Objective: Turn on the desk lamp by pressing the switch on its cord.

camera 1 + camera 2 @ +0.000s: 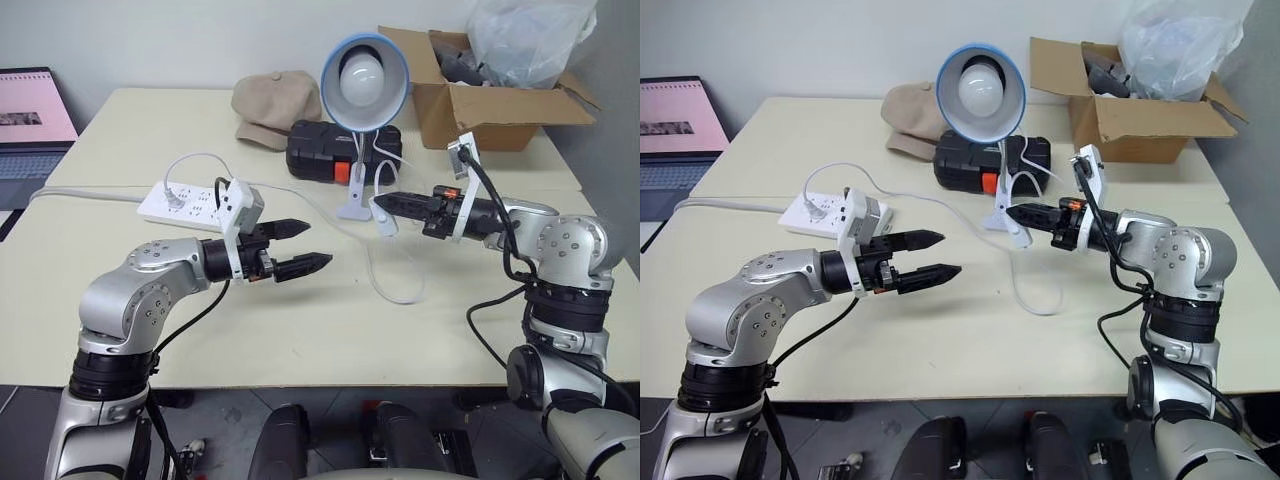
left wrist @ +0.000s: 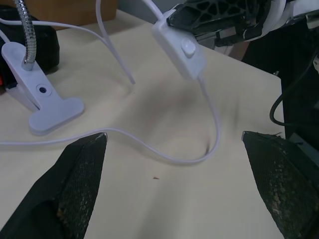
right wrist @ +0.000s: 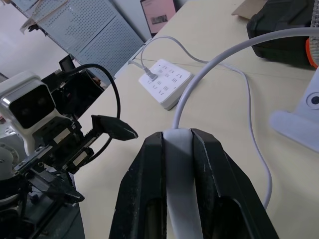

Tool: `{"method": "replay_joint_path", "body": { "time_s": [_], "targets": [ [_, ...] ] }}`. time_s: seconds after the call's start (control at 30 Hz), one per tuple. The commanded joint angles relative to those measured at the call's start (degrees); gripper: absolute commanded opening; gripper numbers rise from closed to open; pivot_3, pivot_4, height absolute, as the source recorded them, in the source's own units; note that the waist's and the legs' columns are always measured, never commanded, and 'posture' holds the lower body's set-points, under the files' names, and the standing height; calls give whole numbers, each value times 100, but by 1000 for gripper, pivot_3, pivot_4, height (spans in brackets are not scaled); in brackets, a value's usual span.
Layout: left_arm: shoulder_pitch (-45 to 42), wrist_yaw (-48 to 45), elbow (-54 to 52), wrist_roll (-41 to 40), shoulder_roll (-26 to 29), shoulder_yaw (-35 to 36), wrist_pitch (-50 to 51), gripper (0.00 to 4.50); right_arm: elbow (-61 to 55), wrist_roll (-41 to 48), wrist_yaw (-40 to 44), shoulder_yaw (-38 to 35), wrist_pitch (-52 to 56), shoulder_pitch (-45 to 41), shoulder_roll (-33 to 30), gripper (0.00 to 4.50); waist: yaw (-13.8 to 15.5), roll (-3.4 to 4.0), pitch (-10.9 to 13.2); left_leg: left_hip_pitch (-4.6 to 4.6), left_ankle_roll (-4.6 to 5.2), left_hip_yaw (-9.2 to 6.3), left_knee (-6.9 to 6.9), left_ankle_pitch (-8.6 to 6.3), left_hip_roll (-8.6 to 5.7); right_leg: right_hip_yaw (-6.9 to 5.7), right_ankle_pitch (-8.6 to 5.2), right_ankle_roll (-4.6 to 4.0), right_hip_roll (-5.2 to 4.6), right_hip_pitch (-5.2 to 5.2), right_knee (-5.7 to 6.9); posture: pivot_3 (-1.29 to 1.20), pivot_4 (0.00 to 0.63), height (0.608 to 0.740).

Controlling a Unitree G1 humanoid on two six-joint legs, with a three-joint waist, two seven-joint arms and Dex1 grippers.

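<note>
Switch, small, white and oblong, held up off the table near the middle of the frame, just right of the lamp's clip. Long side slanting, upper end pinched between the black fingers of the right gripper, lower end hanging free toward the table. Right gripper clenched on the switch, pointing left across the frame. Thin white cord dropping from the switch, looping on the table, then running left to the white power strip. Left gripper at centre left, black fingers spread wide apart, holding nothing, pointing right toward the switch.

Small white desk lamp with light-blue-rimmed round shade and big white bulb, standing at upper centre, facing the camera.

Pale cream table underneath. White wall behind. Open laptop at far left edge.

Brown cardboard box at upper right, flaps open, clear crinkly plastic bag and some dark things inside. Black plastic case behind the lamp, tan cloth cap beside it.
</note>
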Motion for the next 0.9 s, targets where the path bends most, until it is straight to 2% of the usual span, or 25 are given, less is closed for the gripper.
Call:
{"method": "replay_joint_path", "body": {
  "time_s": [0.03, 0.17, 0.5, 0.9],
  "targets": [
    [-377, 227, 42, -592, -469, 37, 408, 4500, -696, 600, -215, -194, 289, -88, 170, 388, 5, 0, 0, -1, 0, -1, 1, 0, 0, 0, 0, 1, 0, 1, -1, 0, 150, 740],
    [-551, 395, 269, -1101, -841, 244, 785, 4500, -854, 889, -359, -196, 410, -146, 197, 388, 1, -1, 0, -2, 0, 0, 2, 0, -2, 2, 0, 1, -1, 2, -5, 0, 150, 740],
    [-604, 720, 511, -1766, -1221, 527, 1085, 4500, -770, 1449, -573, -244, 558, -262, 44, 388, -44, 0, 0, -1, 1, -1, 2, 0, -3, 2, 0, 1, -1, 2, -3, 0, 150, 740],
    [-503, 783, 500, -2010, -1279, 496, 1057, 4500, -653, 1823, -861, -228, 597, -361, -37, 388, -49, -1, 0, -2, 0, -1, 1, 0, -3, 2, 0, 1, 0, 2, -5, 0, 150, 740]
  ]
}}
